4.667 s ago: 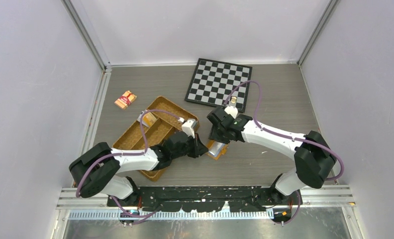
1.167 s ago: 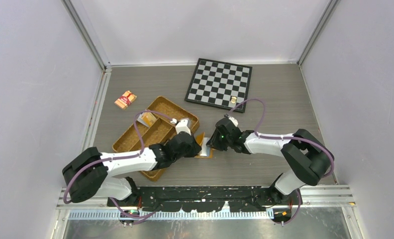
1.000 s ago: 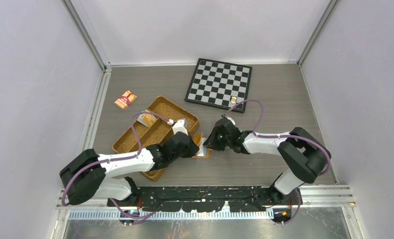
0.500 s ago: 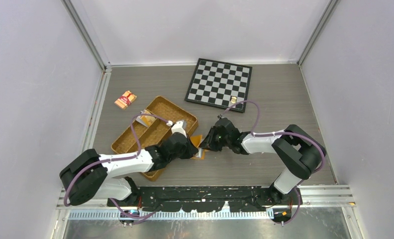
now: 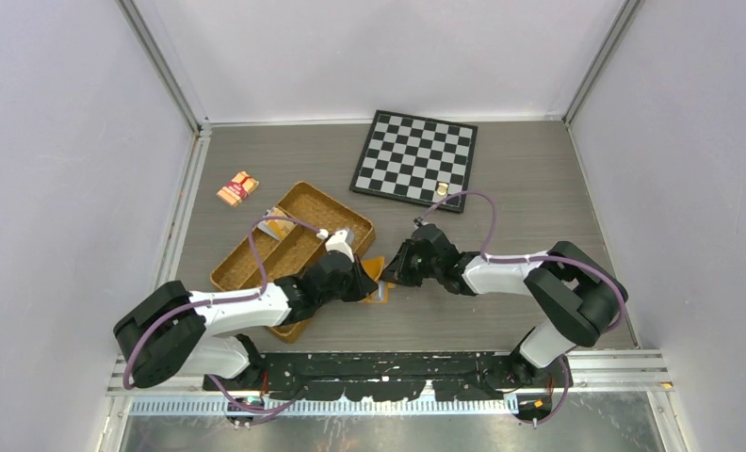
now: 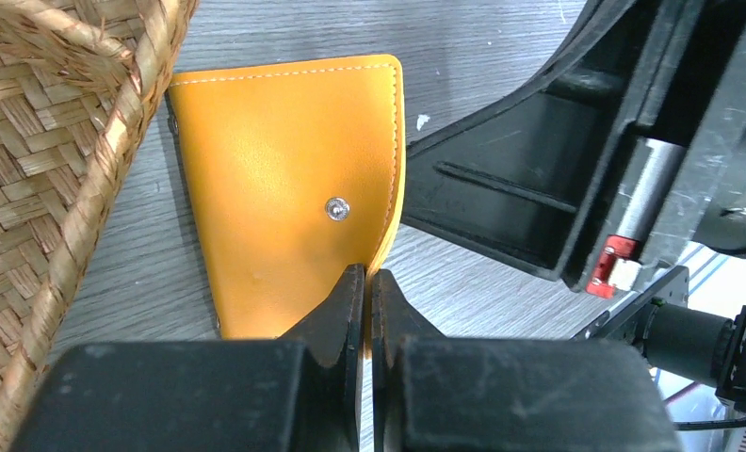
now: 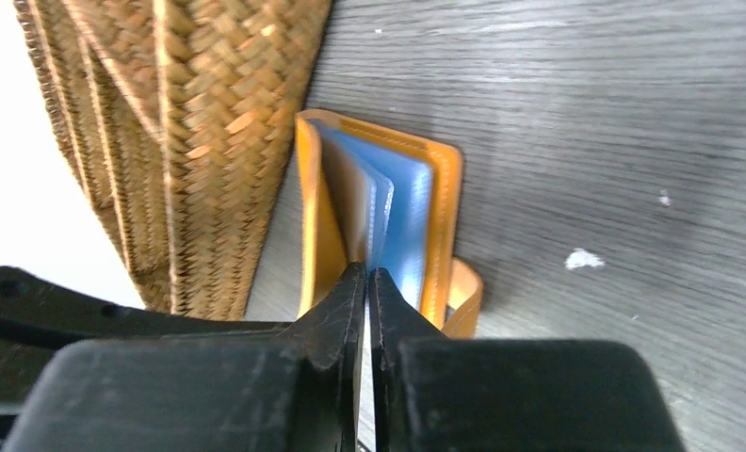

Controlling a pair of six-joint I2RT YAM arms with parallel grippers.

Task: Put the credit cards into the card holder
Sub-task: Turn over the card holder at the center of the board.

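Observation:
The orange card holder (image 5: 375,271) lies half open on the table beside the woven tray, between my two grippers. In the left wrist view its flap (image 6: 284,179) shows the metal snap, and my left gripper (image 6: 367,275) is shut on the flap's edge. In the right wrist view the holder (image 7: 445,217) gapes open with light blue plastic sleeves inside. My right gripper (image 7: 366,271) is shut on one of the holder's thin plastic sleeves. From above, the left gripper (image 5: 364,283) and right gripper (image 5: 394,274) meet at the holder.
The brown woven divided tray (image 5: 256,259) touches the holder's left side and holds a small item (image 5: 277,225). A chessboard (image 5: 414,153) lies at the back with a small gold piece (image 5: 442,189) on its edge. A red-and-tan packet (image 5: 237,188) lies far left.
My right gripper has come down and moved left, closing on a sleeve of the holder. The holder and left gripper have shifted slightly left toward the tray.

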